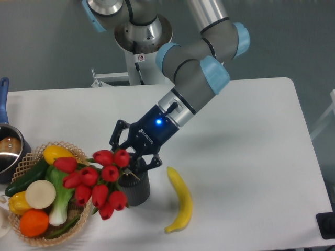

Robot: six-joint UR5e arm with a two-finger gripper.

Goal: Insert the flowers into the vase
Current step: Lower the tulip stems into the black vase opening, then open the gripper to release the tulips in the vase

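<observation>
Lying nearest the camera on the white tabletop [251, 157] are a basket [31, 238] of vegetables at the left and a banana [179, 200] to the right. Between them the vase [137, 189] is standing upright, and the flowers [97, 180] are leaning out over its left rim toward the basket, their red buds hanging beside and in front of the vase while their stems, mostly hidden, are running back toward its mouth. Just behind and above, the gripper [131, 157] is reaching down at a slant, its fingers opening around the stems as far as I can judge. The step in hand looks like the insertion itself. The next move is calling for letting go of the bunch fully and lifting the hand clear. A pot [8, 149] is sitting at the far left edge.
</observation>
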